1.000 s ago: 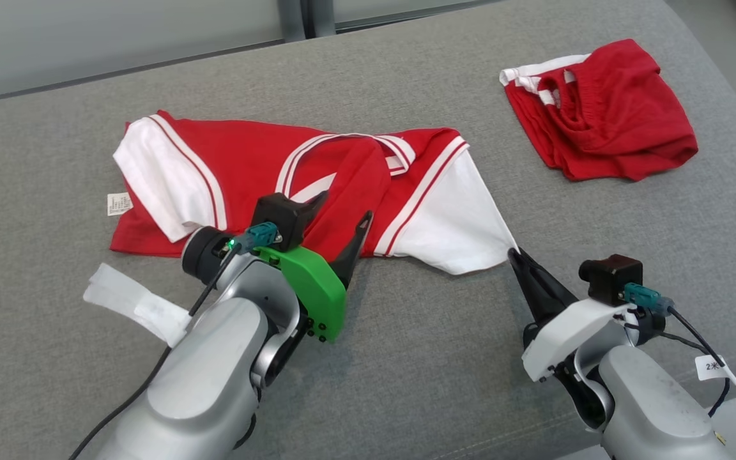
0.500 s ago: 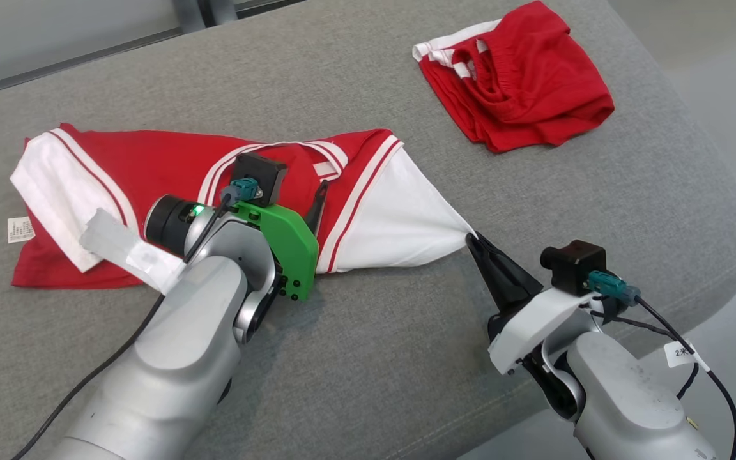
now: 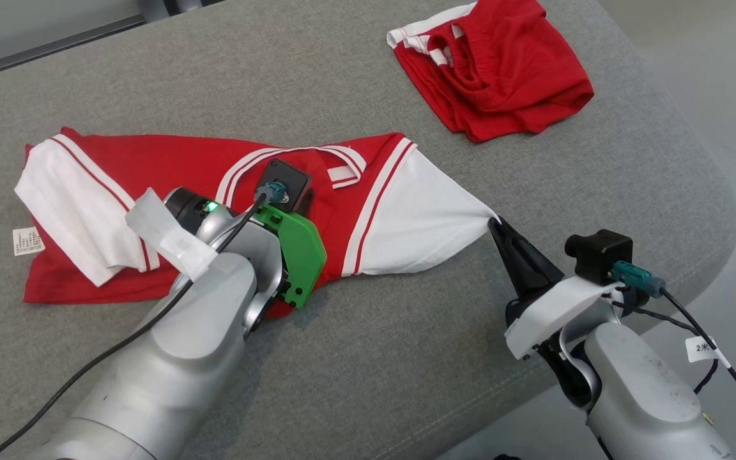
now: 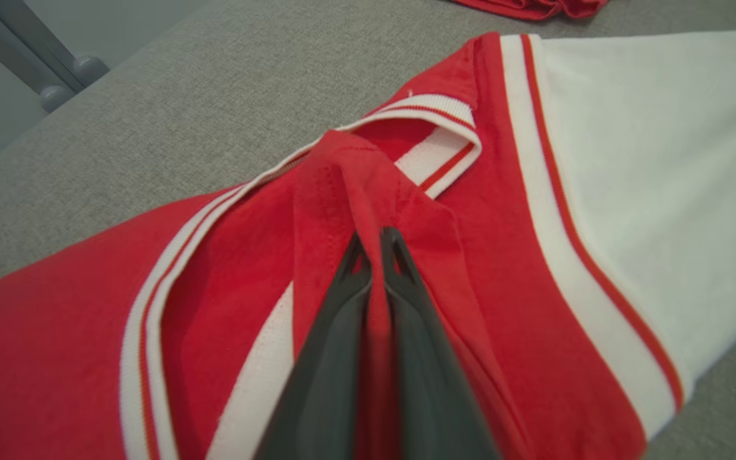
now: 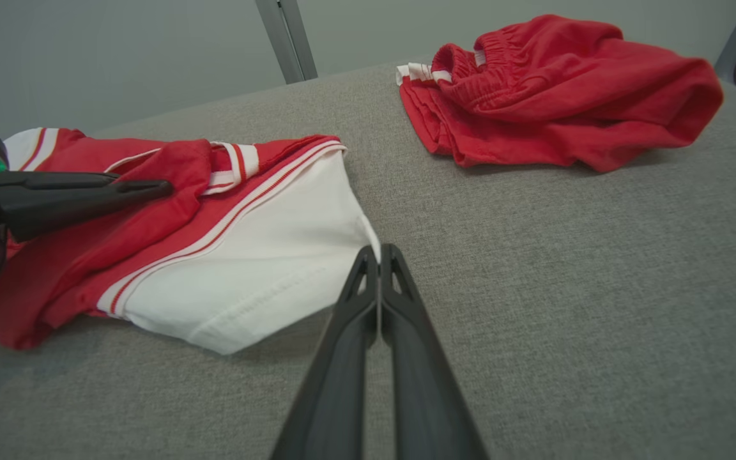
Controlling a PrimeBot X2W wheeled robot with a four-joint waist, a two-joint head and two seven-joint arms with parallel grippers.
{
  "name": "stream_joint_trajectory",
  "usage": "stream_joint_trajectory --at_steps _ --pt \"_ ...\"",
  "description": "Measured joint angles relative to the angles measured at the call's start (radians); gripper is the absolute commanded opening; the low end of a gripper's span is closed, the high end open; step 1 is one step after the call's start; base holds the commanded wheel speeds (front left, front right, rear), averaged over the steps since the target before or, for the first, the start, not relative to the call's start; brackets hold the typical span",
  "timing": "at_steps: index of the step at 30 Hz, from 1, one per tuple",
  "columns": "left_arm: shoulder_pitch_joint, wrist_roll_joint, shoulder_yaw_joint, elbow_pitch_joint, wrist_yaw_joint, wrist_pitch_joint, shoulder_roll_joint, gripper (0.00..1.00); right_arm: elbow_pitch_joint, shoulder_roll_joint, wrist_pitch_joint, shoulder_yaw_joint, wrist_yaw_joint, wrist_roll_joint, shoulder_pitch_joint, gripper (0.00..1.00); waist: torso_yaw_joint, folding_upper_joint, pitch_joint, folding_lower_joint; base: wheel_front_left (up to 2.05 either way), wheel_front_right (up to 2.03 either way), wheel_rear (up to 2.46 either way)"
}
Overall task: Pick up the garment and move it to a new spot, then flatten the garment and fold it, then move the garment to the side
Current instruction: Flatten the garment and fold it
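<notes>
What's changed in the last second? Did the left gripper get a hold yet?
The left gripper moved forward over the shirt towards its collar and closed on a raised red fold. Unchanged: the right gripper shut on the white sleeve corner, the red shorts lying apart. The head camera shifted, and the shirt slid to the right.

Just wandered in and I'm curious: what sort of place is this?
Probably a robot test room, not a home: a broad grey fabric-covered pad serves as workbench, a red-and-white jersey shirt and crumpled red shorts lie on it, and behind stands a bare pale wall.
</notes>
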Motion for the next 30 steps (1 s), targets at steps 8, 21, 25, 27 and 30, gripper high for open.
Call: stream_joint_trajectory --at_steps 8,21,25,27,30 --pt "-0.028 -0.086 0.061 -0.046 -0.021 -0.112 -0.005 0.0 -0.014 -0.006 0.0 -0.021 0.0 -0.002 0.0 0.0 0.029 0.0 -0.014 0.0 0.0 0.0 0.0" --pt "-0.072 -0.288 0.287 -0.224 -0.025 -0.37 -0.012 0.0 -0.246 -0.027 0.0 -0.295 0.0 0.075 -0.038 0.0 0.117 0.0 -0.042 0.0 0.0 0.0 0.0" --pt "-0.066 -0.327 0.387 -0.276 -0.02 -0.367 -0.012 0.0 -0.369 -0.029 0.0 -0.359 0.0 0.118 -0.065 0.0 0.157 0.0 -0.062 0.0 0.0 0.0 0.0" --pt "-0.044 -0.339 0.434 -0.316 -0.019 -0.364 -0.005 0.0 -0.411 -0.03 0.0 -0.382 0.0 0.135 -0.064 0.0 0.176 0.0 -0.076 0.0 0.0 0.0 0.0" --pt "0.017 -0.366 0.509 -0.367 0.004 -0.359 0.016 0.0 -0.438 -0.052 0.0 -0.415 0.0 0.159 -0.054 0.0 0.204 0.0 -0.1 0.0 0.0 0.0 0.0"
